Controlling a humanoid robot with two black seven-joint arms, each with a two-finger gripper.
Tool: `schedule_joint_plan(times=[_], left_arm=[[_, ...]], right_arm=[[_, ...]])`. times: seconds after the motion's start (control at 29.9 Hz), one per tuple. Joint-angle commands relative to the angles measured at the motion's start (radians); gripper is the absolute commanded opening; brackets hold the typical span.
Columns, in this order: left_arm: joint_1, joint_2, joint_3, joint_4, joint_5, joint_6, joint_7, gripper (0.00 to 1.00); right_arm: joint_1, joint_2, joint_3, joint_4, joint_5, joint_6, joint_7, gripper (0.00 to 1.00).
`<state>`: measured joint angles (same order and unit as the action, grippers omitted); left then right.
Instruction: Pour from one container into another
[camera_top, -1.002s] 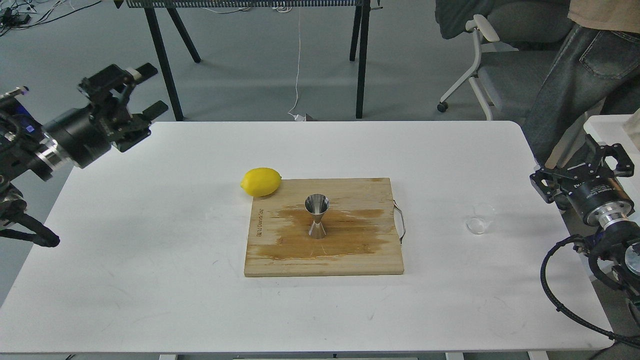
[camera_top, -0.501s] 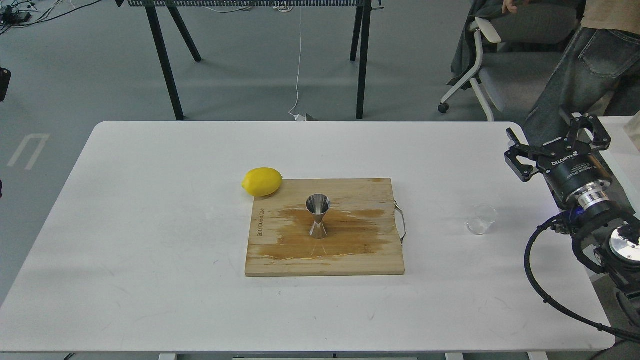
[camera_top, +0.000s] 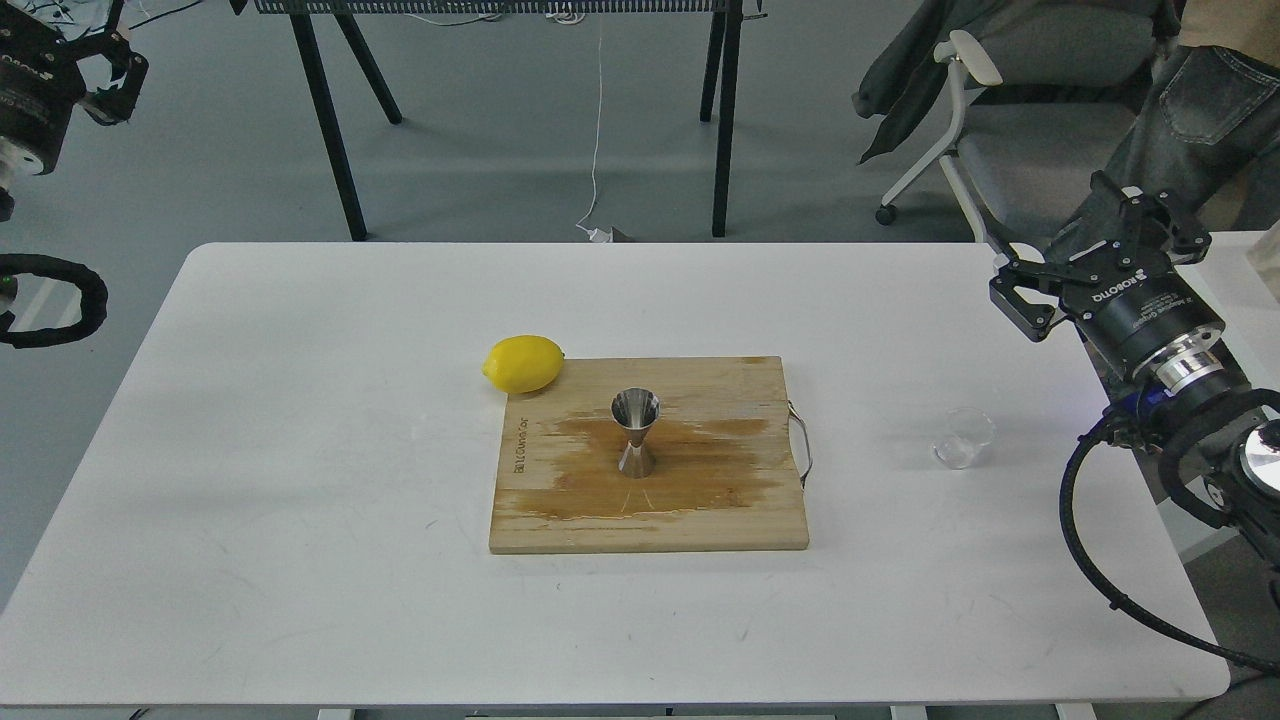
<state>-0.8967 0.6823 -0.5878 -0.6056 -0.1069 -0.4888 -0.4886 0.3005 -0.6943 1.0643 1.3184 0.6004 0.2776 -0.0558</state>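
Observation:
The clear cup (camera_top: 963, 438) stands upright on the white table (camera_top: 300, 450) at the right, faint against the surface. On the wet wooden cutting board (camera_top: 720, 500) the steel jigger (camera_top: 636, 432) stands upright near the middle. My right gripper (camera_top: 1075, 245) hovers above the table's right edge, behind and to the right of the cup, open with its fingers spread wide and nothing between them. My left gripper (camera_top: 105, 65) is far off in the top left corner, partly cut off by the frame; its fingers cannot be told apart.
A yellow lemon (camera_top: 523, 363) lies against the board's back left corner. A metal handle (camera_top: 803, 450) sticks out of the board's right side. An office chair (camera_top: 1000, 120) and a person's legs (camera_top: 1190, 110) are behind the table's right corner.
My left arm left the table's left side and now shows high in the top left corner. My right gripper rose and moved back and inward. The cup and jigger stayed put.

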Motion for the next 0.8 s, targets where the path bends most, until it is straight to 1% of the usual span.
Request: schedule_joint_plan(times=[0.0,0.1,0.17,0.27,0.37,0.43,0.5,0.6,0.77], left_arm=[[0.027,0.000,0.008,0.001,0.003,0.000,0.000,0.92],[0.065,0.006,0.016,0.001,0.009,0.000,0.000,0.92],[0.082,0.008,0.019,0.003,0.012,0.000,0.000,0.92],[0.099,0.031,0.019,0.003,0.047,0.000,0.000,0.92],[0.114,0.033,0.019,0.003,0.119,0.000,0.000,0.92],[0.134,0.033,0.019,0.003,0.157,0.000,0.000,0.92],[0.145,0.030,0.019,0.003,0.170,0.000,0.000,0.92],[0.150,0.022,0.017,0.003,0.170,0.000,0.000,0.92],[0.160,0.016,0.017,0.003,0.168,0.000,0.000,0.92]], right_arm=[[-0.084,-0.114,0.003,0.154,0.119,-0.060,-0.001,0.99],[-0.194,-0.206,0.005,0.251,0.235,-0.060,0.001,0.99],[-0.283,-0.247,0.011,0.288,0.301,-0.051,0.005,0.99],[-0.414,-0.254,0.011,0.303,0.326,-0.011,0.014,0.99],[-0.539,-0.252,0.005,0.303,0.326,0.087,0.056,0.99],[-0.618,-0.251,0.002,0.291,0.317,0.206,0.086,0.99],[-0.659,-0.249,-0.003,0.269,0.305,0.211,0.090,0.99],[-0.672,-0.237,-0.009,0.200,0.294,0.211,0.088,0.99],[-0.627,-0.127,-0.009,0.067,0.294,0.211,0.082,0.99]])
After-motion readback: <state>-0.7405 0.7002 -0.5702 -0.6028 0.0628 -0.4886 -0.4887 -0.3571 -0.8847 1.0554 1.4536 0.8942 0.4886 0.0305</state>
